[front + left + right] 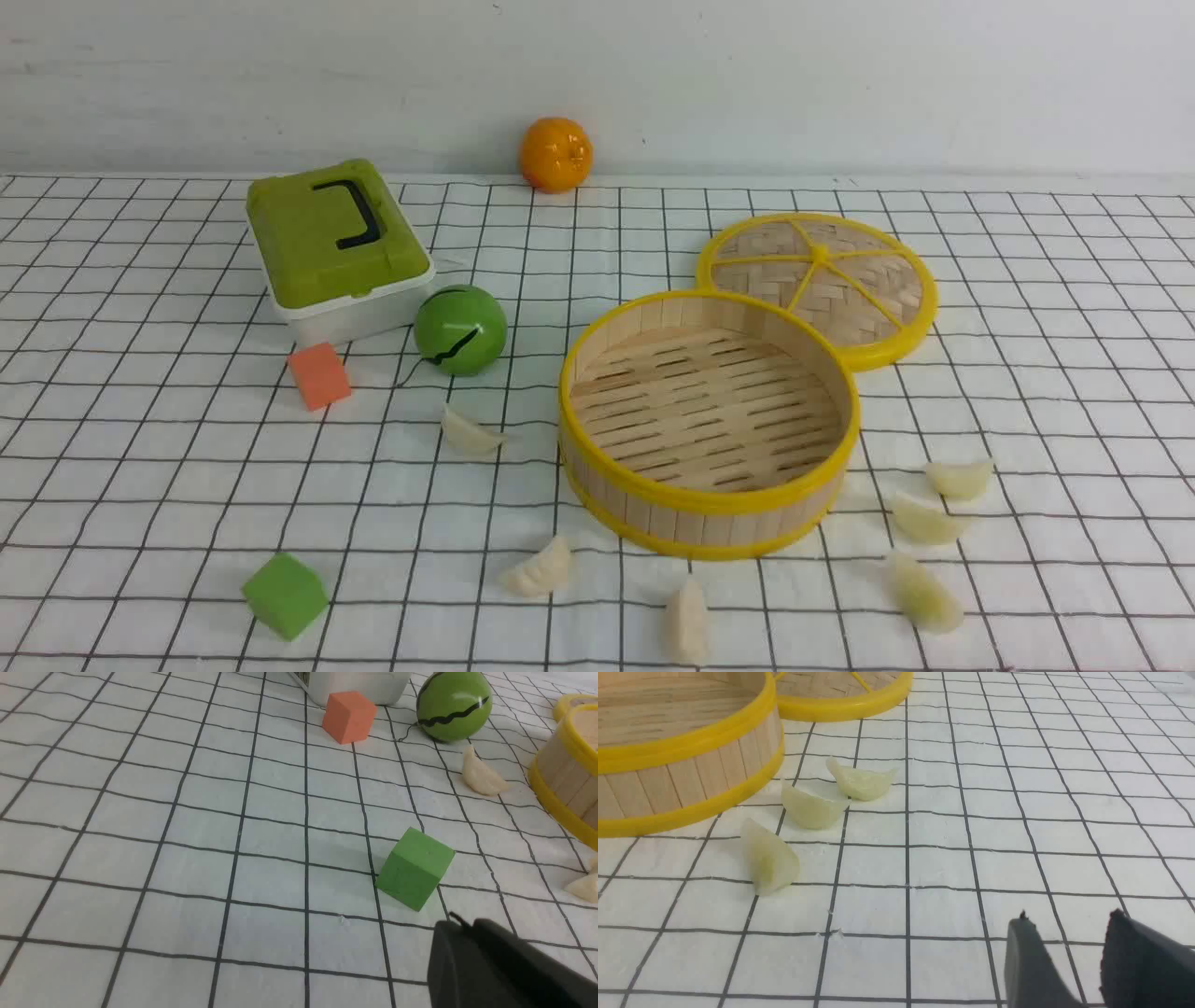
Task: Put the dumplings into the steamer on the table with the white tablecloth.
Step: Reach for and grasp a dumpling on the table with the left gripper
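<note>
With the right gripper (1069, 915), fingers (1031, 961) parted and empty, we hover short of the pale crescent dumpling (770, 863) beside the round yellow-rimmed bamboo steamer (691, 742); whether the left gripper (467, 938) is parted cannot be told.

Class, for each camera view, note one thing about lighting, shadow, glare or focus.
Front view: soft, even light, a small glare spot on the orange, and the nearest dumplings look slightly blurred. Left wrist view: the green cube casts a faint shadow; the left gripper is a dark blur. Right wrist view: the dumplings are fairly sharp, the right gripper out of focus.
</note>
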Available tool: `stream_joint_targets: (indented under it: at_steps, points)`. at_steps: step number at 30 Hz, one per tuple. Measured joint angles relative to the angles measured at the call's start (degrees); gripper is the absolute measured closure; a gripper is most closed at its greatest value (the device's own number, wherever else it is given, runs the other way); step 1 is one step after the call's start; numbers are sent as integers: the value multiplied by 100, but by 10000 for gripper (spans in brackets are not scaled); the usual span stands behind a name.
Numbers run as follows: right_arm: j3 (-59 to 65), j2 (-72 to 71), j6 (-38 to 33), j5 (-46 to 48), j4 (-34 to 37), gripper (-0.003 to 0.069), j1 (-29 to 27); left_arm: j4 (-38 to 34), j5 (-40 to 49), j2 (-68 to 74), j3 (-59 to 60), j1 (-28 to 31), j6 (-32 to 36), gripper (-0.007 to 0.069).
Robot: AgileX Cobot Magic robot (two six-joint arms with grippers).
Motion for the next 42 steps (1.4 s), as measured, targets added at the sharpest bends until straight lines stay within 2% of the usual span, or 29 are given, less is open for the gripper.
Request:
stream_joint_targets:
  at_steps: [11,20,42]
  points:
    - [0,0,0,0,0,419,0,22,0,0,0,0,0,587]
    - [0,0,0,0,0,419,0,460,0,0,0,0,0,582]
    - [0,0,0,16,-199,419,0,465,0,0,0,0,0,567]
